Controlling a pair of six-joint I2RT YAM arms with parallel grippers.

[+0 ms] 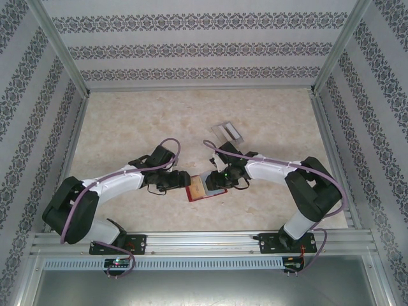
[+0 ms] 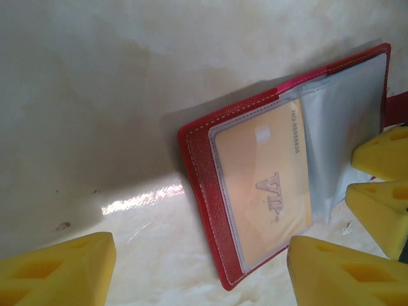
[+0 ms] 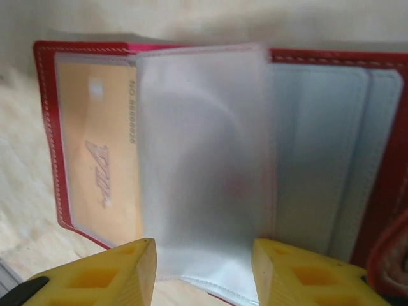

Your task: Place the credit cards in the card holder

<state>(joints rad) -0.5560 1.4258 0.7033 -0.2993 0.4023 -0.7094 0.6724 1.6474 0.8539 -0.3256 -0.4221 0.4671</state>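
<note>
The red card holder (image 1: 189,195) lies open on the table between both grippers. An orange-yellow credit card (image 2: 268,185) marked VIP sits inside the holder's left clear pocket (image 3: 95,159). My left gripper (image 2: 201,274) is open, its yellow fingers (image 2: 57,268) astride the near corner of the card holder (image 2: 204,166) without touching it. My right gripper (image 3: 204,274) is open over the middle of the card holder (image 3: 48,127), with a loose clear pocket leaf (image 3: 204,159) standing up between its fingertips. The right gripper's yellow fingers (image 2: 382,159) show at the holder's far side.
A translucent grey tray (image 1: 227,133) lies farther back, right of centre. Patterned walls with metal posts (image 1: 60,48) close in the marble-look tabletop (image 1: 127,121) on three sides. Both arm bases sit on the rail (image 1: 204,242) at the near edge.
</note>
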